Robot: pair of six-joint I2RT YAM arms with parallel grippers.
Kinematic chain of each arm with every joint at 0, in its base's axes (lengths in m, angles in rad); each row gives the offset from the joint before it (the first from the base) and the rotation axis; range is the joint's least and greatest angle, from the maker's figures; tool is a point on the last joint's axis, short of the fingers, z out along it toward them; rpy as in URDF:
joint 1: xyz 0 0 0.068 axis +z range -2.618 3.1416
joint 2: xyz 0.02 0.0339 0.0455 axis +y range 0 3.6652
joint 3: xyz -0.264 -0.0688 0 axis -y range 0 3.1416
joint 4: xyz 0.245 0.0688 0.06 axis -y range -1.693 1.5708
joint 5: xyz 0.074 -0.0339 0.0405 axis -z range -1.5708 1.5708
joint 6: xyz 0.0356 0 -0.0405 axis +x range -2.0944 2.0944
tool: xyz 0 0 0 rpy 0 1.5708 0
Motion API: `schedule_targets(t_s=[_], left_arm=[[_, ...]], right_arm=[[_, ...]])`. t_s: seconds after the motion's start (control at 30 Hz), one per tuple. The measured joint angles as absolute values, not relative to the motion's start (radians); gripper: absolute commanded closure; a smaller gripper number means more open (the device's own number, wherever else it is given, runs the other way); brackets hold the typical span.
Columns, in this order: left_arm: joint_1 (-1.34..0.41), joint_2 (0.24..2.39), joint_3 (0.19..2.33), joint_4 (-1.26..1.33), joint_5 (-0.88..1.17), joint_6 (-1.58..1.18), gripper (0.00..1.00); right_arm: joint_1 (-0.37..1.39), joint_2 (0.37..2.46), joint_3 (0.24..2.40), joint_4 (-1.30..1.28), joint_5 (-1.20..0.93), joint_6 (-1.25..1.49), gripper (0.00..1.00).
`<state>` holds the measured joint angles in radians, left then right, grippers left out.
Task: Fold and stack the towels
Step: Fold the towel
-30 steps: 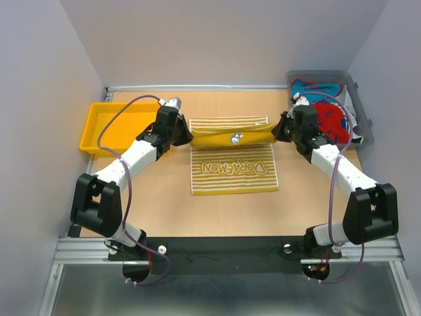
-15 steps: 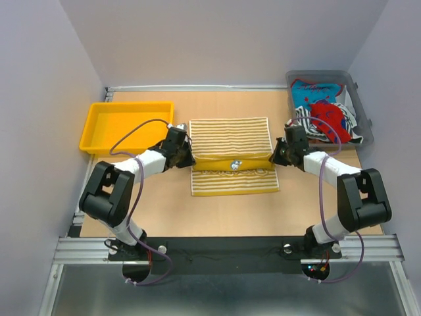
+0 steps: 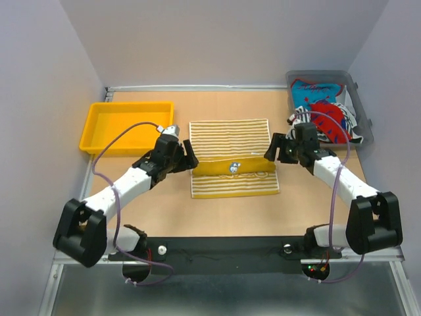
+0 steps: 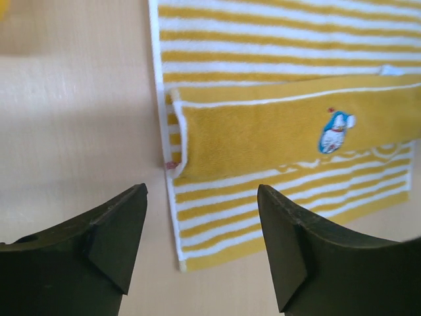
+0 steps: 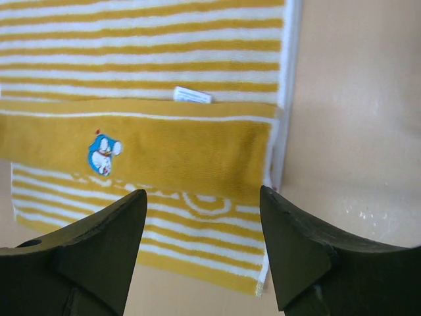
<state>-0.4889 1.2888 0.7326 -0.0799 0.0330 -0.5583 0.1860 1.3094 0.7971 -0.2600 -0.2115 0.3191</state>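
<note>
Left gripper (image 3: 189, 153): released, spread wide, grasping nothing. Hangs low over the tan tabletop (image 3: 164, 204), just beside the left edge of the yellow-and-cream striped terry towel (image 3: 230, 131). From the left wrist, dark fingertips (image 4: 118, 224) frame that edge without touching it.

Right gripper (image 3: 272, 150): likewise released and holding nothing, just beside the same towel's right edge. From the right wrist, shows the towel's right edge between its fingertips (image 5: 289, 237), clear of the cloth.

Striped towel: lies flat in the middle of the table, between the two grippers. Carries a folded mustard band (image 3: 214, 167) across it from left edge to right edge, with stripes showing both far and near of it. Bears a small blue cartoon figure (image 3: 233, 167) near the band's middle and a white label (image 5: 193, 95) at the band's far edge.

Far right: clear grey plastic bin (image 3: 366, 125), holding a red-and-blue patterned towel (image 3: 325, 115) heaped over a black-and-white striped towel (image 3: 350, 135).

Far left: shallow yellow plastic tray (image 3: 89, 135), well apart from the striped towel.
</note>
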Motion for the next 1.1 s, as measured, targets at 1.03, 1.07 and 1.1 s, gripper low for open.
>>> schedule_targets(t_s=[1.03, 1.07, 1.1], left_arm=[[-0.397, 1.051, 0.776, -0.154, -0.243, -0.207, 0.15], [-0.397, 1.051, 0.776, -0.154, -0.245, -0.207, 0.15], [-0.396, 1.051, 0.776, -0.154, -0.247, -0.207, 0.15]], right_arm=[[0.4, 1.927, 1.333, -0.524, -0.385, -0.401, 0.54], [0.4, 1.927, 1.333, -0.526, -0.387, -0.406, 0.58], [0.4, 1.927, 1.333, -0.529, -0.389, -0.41, 0.63]])
